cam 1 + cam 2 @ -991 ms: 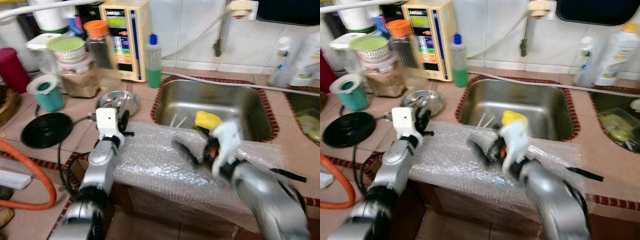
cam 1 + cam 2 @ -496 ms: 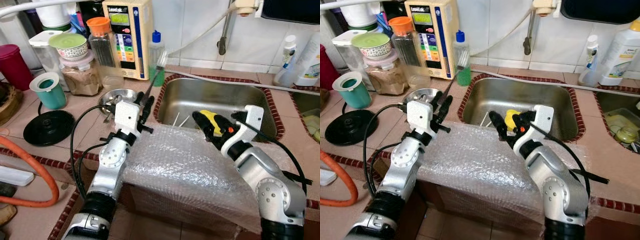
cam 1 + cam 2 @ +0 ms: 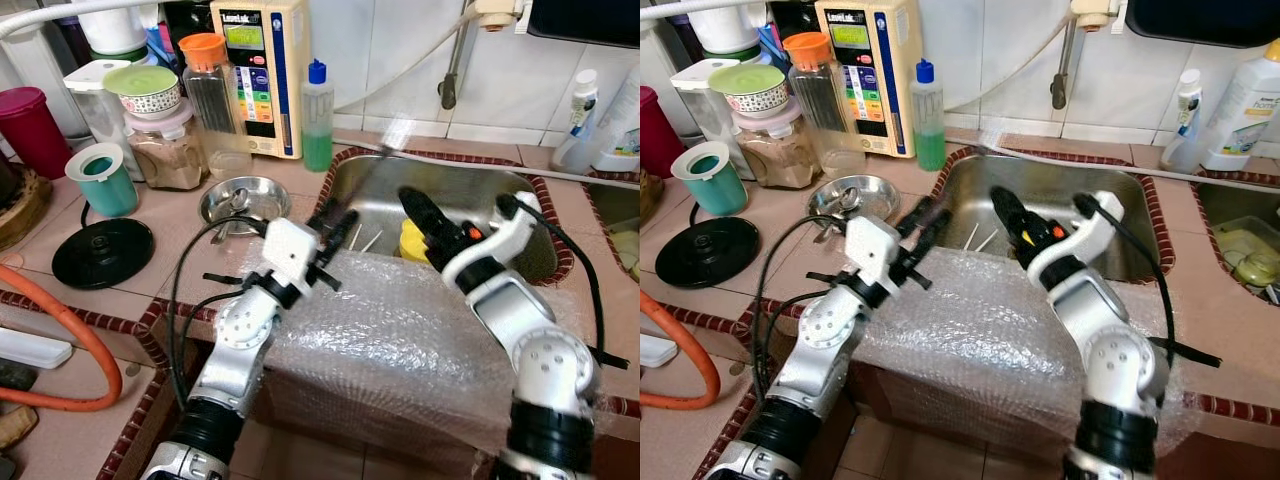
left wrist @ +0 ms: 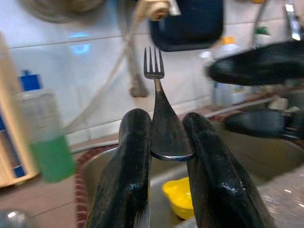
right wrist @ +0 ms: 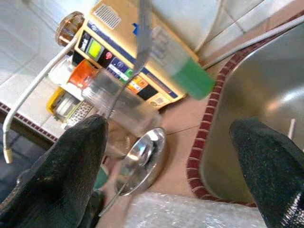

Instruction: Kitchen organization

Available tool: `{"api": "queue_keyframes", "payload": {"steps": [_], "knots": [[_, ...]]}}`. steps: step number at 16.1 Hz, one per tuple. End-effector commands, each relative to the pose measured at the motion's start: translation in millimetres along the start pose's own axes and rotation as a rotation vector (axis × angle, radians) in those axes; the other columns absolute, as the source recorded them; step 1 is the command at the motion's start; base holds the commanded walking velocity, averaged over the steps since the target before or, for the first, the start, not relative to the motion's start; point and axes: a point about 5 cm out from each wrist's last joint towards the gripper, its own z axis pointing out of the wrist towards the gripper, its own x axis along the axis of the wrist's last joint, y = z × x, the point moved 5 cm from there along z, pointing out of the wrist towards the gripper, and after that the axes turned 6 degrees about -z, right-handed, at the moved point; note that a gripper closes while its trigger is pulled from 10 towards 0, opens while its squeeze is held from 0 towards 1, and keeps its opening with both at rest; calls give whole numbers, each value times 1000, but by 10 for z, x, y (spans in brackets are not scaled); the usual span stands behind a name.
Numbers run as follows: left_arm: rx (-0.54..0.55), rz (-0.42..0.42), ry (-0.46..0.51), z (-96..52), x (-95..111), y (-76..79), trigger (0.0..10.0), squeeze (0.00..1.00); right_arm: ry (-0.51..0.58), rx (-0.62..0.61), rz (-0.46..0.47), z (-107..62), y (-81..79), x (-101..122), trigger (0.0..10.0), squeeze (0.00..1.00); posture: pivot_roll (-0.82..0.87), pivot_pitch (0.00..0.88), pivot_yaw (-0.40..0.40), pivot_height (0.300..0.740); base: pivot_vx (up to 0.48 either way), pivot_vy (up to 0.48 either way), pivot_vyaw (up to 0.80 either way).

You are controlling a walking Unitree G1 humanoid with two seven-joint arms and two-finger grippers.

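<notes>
My left gripper (image 3: 335, 217) is shut on a metal fork (image 4: 161, 135), held by its handle end between both fingers with the tines pointing up. It hovers over the bubble wrap (image 3: 390, 330) at the sink's near-left corner. My right gripper (image 3: 425, 220) is open and holds nothing, its fingers (image 5: 71, 161) spread wide above the steel sink (image 3: 480, 190). A yellow cup-like thing (image 3: 410, 245) lies in the sink just behind the right fingers. Two pale sticks lie on the sink floor beside it.
On the counter to the left are a steel bowl (image 3: 240, 195), a green soap bottle (image 3: 317, 115), jars (image 3: 165, 150), a teal cup (image 3: 100, 180), a black lid (image 3: 102, 252) and an orange hose (image 3: 60, 330). White bottles (image 3: 585, 110) stand at the right.
My left gripper has swung right toward the sink with the fork in it. My right gripper has lifted and reached further over the sink. The camera has shifted a little.
</notes>
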Motion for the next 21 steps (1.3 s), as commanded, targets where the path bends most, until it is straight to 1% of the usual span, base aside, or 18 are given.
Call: {"api": "queue_keyframes", "payload": {"steps": [1,4,6,8,10,11,12,15,16,17,19,20,21], "knots": [[-35,11,4,13,32,68,0,0,-12,56,34,42,-89,-3,10000,0,-41,0,44,740,0,0,0],[-36,-1,-7,21,13,76,0,0,-42,134,61,39,-198,-15,10000,0,-40,0,41,740,0,0,0],[-25,3,3,41,51,37,0,0,-44,157,58,-6,-204,0,10000,0,-43,0,42,740,0,0,0],[-28,-3,11,56,77,41,0,0,-48,157,59,0,-192,-13,10000,0,-49,0,47,740,0,0,0],[-69,-23,29,96,124,132,0,0,-50,165,74,99,-194,-45,10000,0,-53,0,52,740,0,0,0],[-82,-28,31,103,128,168,0,0,-38,161,94,183,-173,-40,10000,0,-53,0,55,740,0,0,0],[-84,-28,30,102,125,172,0,0,-36,166,108,223,-171,-39,10000,0,-54,0,56,740,0,0,0],[-85,-29,27,98,124,170,0,0,-43,181,89,348,-222,-42,10000,0,-47,0,54,740,0,0,0],[-86,-29,27,97,124,170,0,0,-41,182,90,360,-222,-40,8588,0,-47,0,54,740,0,0,0],[-81,-29,26,91,124,160,0,0,-22,161,84,384,-187,-5,0,0,-45,0,52,740,0,0,0],[-65,-24,23,74,124,121,0,0,8,132,83,406,-121,60,0,0,-40,0,50,740,0,0,0],[-46,-25,23,66,132,67,0,0,19,117,85,405,-70,85,0,0,-39,0,51,740,0,0,0],[-40,-28,24,66,136,51,0,0,17,109,87,401,-45,75,0,0,-39,0,51,740,0,0,0]]}}
